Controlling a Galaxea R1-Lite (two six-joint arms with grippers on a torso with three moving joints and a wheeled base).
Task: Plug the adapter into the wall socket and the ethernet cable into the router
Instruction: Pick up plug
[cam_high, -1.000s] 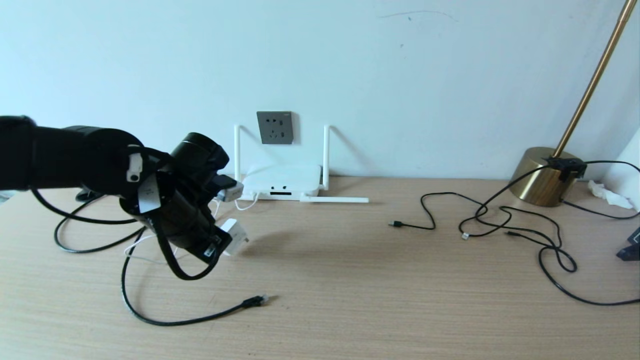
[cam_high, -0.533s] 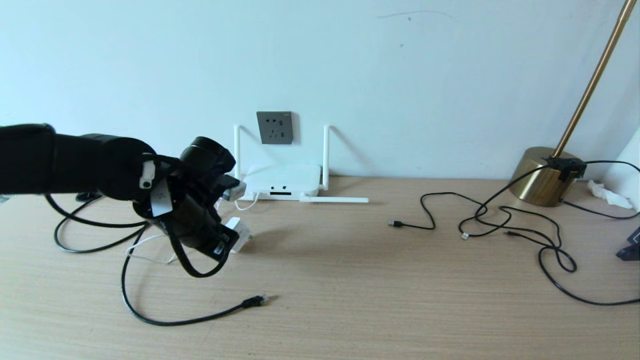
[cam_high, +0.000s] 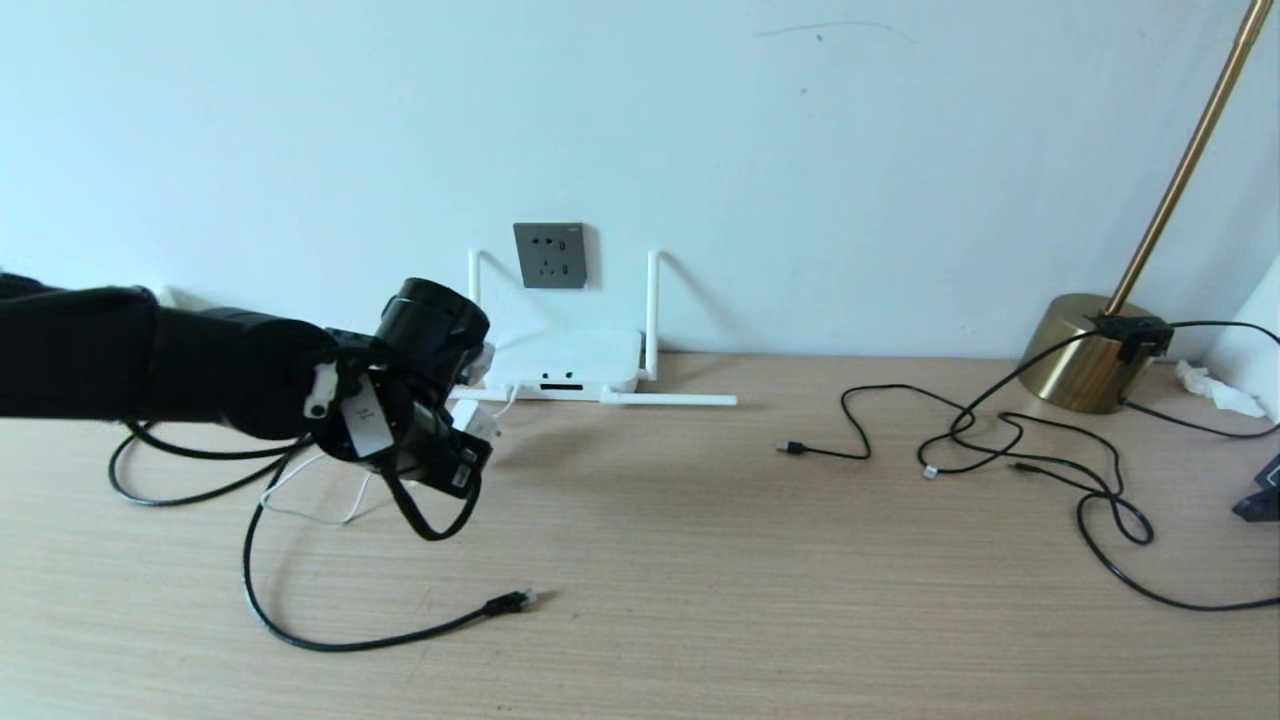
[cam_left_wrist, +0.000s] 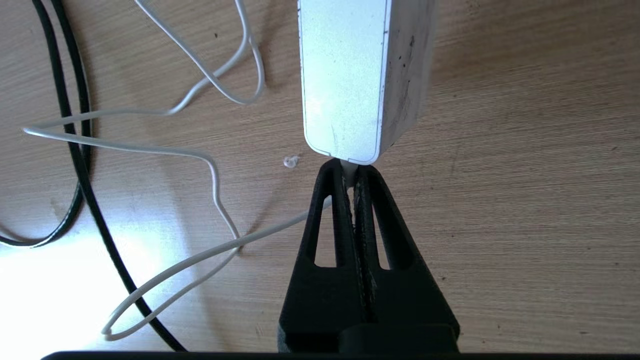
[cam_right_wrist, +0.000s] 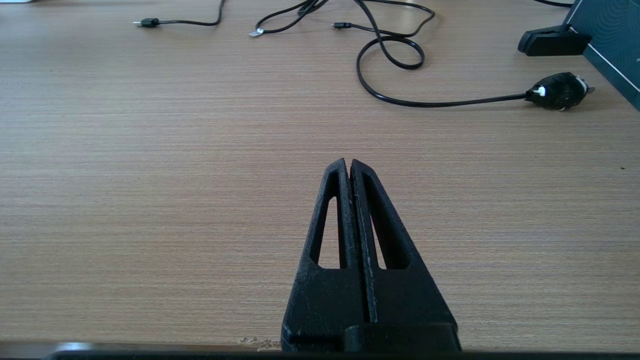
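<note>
Jaws of the left gripper (cam_left_wrist: 352, 172) are seen clenched on the thin white cord (cam_left_wrist: 210, 165) right where it enters the adapter (cam_left_wrist: 357, 75), so the small white block is carried just ahead of the fingertips above the wooden desk (cam_high: 760, 560). In the head view the left gripper (cam_high: 478, 438) is found to the left of the router (cam_high: 568, 362) and slightly nearer the camera, with the adapter (cam_high: 478, 422) mostly hidden behind the black wrist (only a white corner is shown). The slack of the cord is laid in loose loops on the desk under the arm.

The router is set flat against the wall, two antennas raised and one lying along the desk to its right. The dark grey wall socket (cam_high: 549, 255) is mounted on the wall just above it, with nothing plugged in.

The ethernet cable (cam_high: 300, 625) is left curving across the desk in front of the arm, its plug (cam_high: 512, 600) lying free, well apart from the router.

The right gripper (cam_right_wrist: 348, 167) is held over bare desk with its jaws pressed together and nothing between them. Thin black USB cables (cam_high: 1000, 440) are strewn on the right side of the desk, near the brass lamp base (cam_high: 1080, 355).
</note>
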